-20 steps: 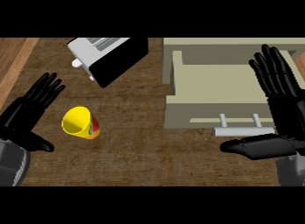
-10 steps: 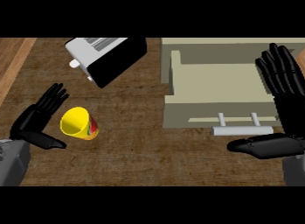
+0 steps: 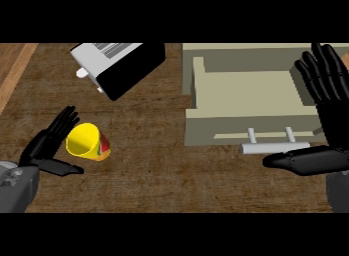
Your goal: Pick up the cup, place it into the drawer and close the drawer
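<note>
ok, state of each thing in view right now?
Yellow plastic cup: standing upright on the counter, not gripped.
Beige drawer: pulled open.
Left hand: open, beside the cup.
Right hand: open, by the drawer's right side.

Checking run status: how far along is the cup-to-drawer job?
Done: nothing yet, though the drawer stands open. In hand: the left hand is open beside the yellow cup, not gripping it. The right hand rests open by the drawer. Left: grasp, place, close.
</note>
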You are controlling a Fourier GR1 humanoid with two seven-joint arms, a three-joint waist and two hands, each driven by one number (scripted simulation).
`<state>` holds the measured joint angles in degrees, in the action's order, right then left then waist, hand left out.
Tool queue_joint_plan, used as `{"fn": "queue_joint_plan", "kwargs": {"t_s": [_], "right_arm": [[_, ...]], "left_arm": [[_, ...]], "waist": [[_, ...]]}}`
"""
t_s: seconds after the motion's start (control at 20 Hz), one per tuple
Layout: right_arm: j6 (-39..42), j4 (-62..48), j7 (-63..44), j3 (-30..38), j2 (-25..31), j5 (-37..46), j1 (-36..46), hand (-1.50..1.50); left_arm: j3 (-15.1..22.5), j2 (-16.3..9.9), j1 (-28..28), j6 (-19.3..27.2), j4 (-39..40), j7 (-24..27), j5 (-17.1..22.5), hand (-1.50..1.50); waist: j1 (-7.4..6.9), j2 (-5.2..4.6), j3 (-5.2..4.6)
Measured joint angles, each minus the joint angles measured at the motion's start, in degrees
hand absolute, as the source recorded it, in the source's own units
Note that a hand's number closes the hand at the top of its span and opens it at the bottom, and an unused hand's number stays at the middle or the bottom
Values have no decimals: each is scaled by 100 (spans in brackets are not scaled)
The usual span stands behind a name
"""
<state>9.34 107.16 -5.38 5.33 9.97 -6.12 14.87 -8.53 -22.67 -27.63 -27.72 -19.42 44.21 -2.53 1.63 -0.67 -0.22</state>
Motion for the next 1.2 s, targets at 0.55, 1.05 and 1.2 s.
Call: {"fn": "queue_joint_plan", "kwargs": {"t_s": [0.55,1.05,1.2], "right_arm": [[3,-15,-198,15,42,-54,214,-150],[-6,-18,-211,-29,19,-11,243,-150],[37,9,-212,-12,55,-32,200,-150]], "left_arm": [[31,196,-237,296,572,568,-151,-150],[134,459,-288,432,764,874,-289,-150],[156,578,-351,385,808,855,-297,-150]], "waist": [[62,-24,-10],[102,-44,-16],[113,-42,-16]]}}
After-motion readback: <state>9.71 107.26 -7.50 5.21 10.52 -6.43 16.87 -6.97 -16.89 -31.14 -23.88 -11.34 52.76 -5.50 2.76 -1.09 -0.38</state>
